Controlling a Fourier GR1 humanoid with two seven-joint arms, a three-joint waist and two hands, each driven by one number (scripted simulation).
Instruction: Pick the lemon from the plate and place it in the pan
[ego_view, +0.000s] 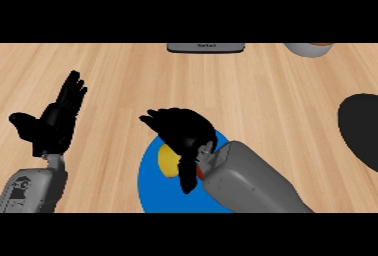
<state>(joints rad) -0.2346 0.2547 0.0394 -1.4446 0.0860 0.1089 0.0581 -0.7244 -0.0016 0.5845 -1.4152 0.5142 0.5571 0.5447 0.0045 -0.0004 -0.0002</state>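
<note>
Where the lower edge of the frame cuts the scene, two grey forearms enter: the left forearm (33, 187) at lower left and the right forearm (251, 180) just right of centre. Beside the right forearm, at lower centre, lies the blue plate (151, 195), its right part hidden by that arm. On the plate rests the lemon (169, 162), seen as a yellow patch at the left flank of the right hand (184, 132), which partly covers it. The right hand is bent downward over the upper part of the plate; whether it is closed on the lemon or only poised above it cannot be told. At left of the frame, well apart from the plate, the left hand (55, 122) stands at rest, its fingers (71, 90) straight and close together, pointing toward the top of the frame, with the thumb out to the left. At the right edge, at mid height, a dark curved shape is the pan (362, 130), well apart from the plate across bare wooden counter (258, 90). Along the top edge, a grey flat object (205, 47) sits at centre and a pale bowl (308, 49) with orange contents at upper right, both cut off by the frame.
</note>
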